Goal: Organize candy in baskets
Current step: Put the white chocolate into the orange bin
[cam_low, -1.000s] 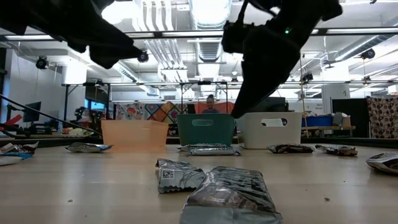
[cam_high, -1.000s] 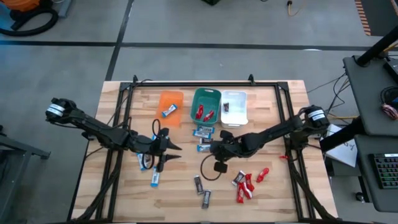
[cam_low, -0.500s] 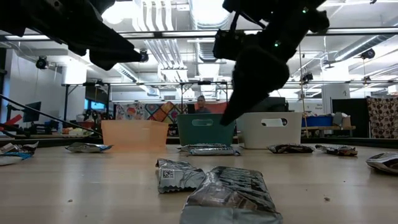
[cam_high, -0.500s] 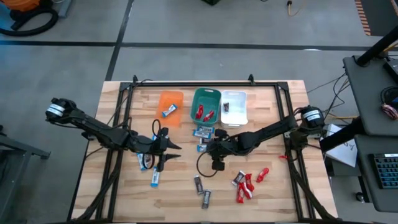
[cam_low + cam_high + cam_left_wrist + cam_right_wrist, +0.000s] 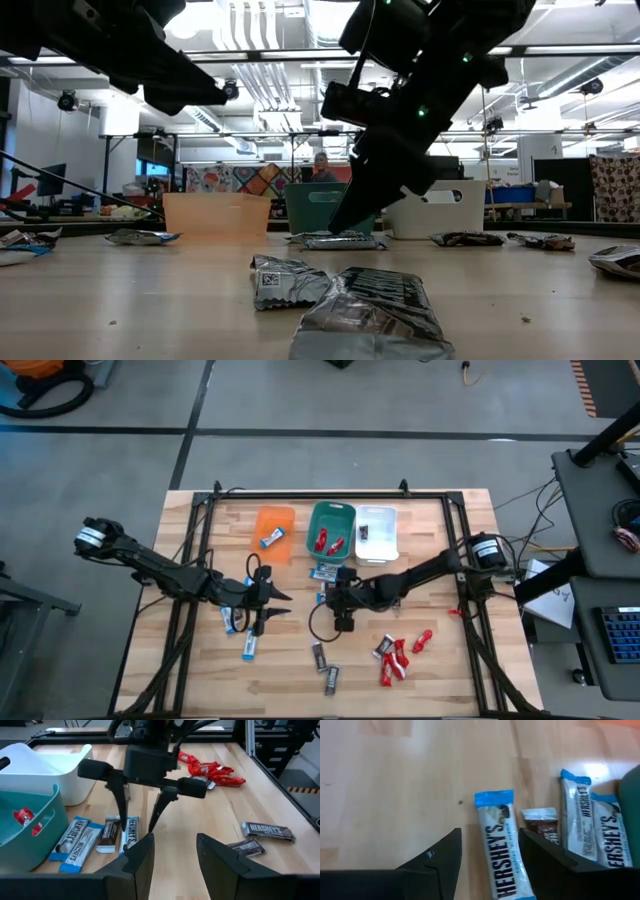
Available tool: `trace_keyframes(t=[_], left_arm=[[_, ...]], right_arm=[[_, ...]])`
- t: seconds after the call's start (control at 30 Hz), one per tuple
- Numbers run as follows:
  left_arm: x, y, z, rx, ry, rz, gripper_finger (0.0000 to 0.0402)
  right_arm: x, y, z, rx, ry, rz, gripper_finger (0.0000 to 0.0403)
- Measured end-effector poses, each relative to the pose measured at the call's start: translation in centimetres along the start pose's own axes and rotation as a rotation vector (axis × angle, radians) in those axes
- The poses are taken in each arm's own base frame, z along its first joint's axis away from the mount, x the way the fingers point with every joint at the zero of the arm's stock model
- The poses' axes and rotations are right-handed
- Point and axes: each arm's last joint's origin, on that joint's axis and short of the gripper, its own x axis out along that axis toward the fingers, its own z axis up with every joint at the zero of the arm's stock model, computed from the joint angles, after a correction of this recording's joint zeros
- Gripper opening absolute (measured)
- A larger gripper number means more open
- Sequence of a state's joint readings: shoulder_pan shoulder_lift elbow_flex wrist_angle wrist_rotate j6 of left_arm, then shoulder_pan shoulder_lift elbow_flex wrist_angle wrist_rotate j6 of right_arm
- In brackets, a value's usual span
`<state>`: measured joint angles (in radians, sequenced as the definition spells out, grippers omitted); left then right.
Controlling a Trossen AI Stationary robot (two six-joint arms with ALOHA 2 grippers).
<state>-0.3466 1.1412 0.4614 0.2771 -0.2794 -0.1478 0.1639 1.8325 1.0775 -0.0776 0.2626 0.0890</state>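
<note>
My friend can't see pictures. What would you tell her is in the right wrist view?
The right gripper hangs open over a blue-and-white bar lying on the wooden table, one finger to each side of it. Beside that bar lie a small brown bar and two more blue-and-white bars.

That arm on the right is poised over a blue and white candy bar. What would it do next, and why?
Probably lower straight down and close. The right gripper hangs open with its fingers on either side of one blue-and-white bar, which lies flat on the table, apart from its neighbours. It is not gripped yet.
</note>
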Motion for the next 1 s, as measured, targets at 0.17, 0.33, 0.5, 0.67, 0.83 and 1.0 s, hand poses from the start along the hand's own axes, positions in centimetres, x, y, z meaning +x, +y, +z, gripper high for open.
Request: trace_keyframes(t=[0.17,0.33,0.5,0.67,0.83,1.0], left_arm=[[0.0,0.0,0.0,0.002,0.004,0.001,0.0131],[0.0,0.0,0.0,0.002,0.004,0.001,0.0131],[0.0,0.0,0.0,0.006,0.003,0.001,0.0131],[0.0,0.0,0.0,0.005,0.002,0.001,0.0131],[0.0,0.0,0.0,0.005,0.001,0.001,0.0131],[0.0,0.0,0.0,0.004,0.0,0.0,0.0131]], right_arm=[[0.1,-0.8,0.0,0.003,0.015,-0.014,0.0198],[0.9,-0.9,-0.7,-0.022,0.048,-0.018,0.0198],[1.4,-0.7,-1.0,-0.025,0.062,-0.011,0.0199],[1.9,-0.7,-1.3,-0.024,0.078,-0.013,0.0193],[2.6,-1.0,-1.9,0.014,0.126,0.039,0.0161],[3.2,-0.9,-2.5,0.016,0.156,0.072,0.0112]])
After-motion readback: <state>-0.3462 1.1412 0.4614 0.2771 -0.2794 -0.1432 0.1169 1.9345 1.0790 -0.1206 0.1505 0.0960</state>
